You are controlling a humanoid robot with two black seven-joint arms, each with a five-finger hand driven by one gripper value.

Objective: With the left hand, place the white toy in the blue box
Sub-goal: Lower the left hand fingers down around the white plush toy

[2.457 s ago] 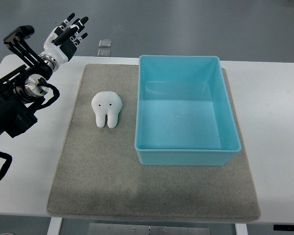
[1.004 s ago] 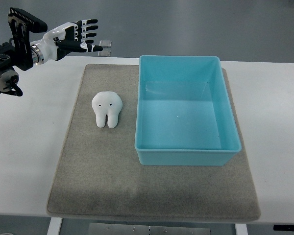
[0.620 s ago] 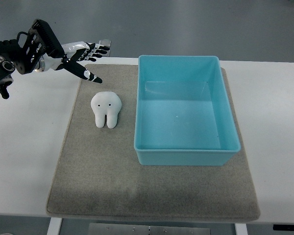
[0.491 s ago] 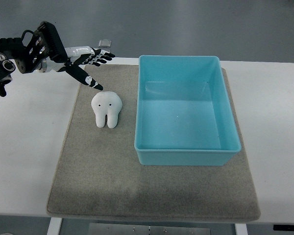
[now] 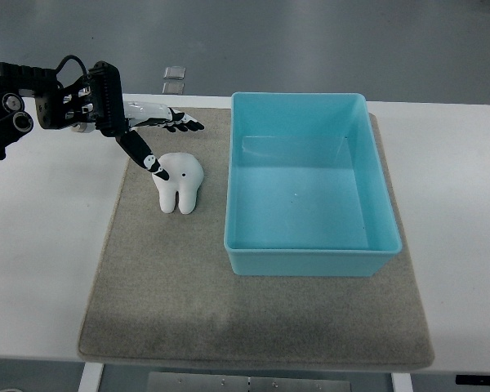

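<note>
Surface: white table with a grey mat.
White toy: on the mat, left of the blue box.
Left hand: fingers spread wide, thumb tip touching the toy's top-left edge.

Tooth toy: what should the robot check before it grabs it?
1. Left robot hand open: ok, fingers spread.
2. Hand at the toy: ok, thumb tip at its top-left edge.
3. Toy grasped: not ok, nothing closed around it.
4. Box empty: ok.
5. Box beside toy on the mat: ok, to its right.
6. Thumb touching toy: cannot tell.
</note>
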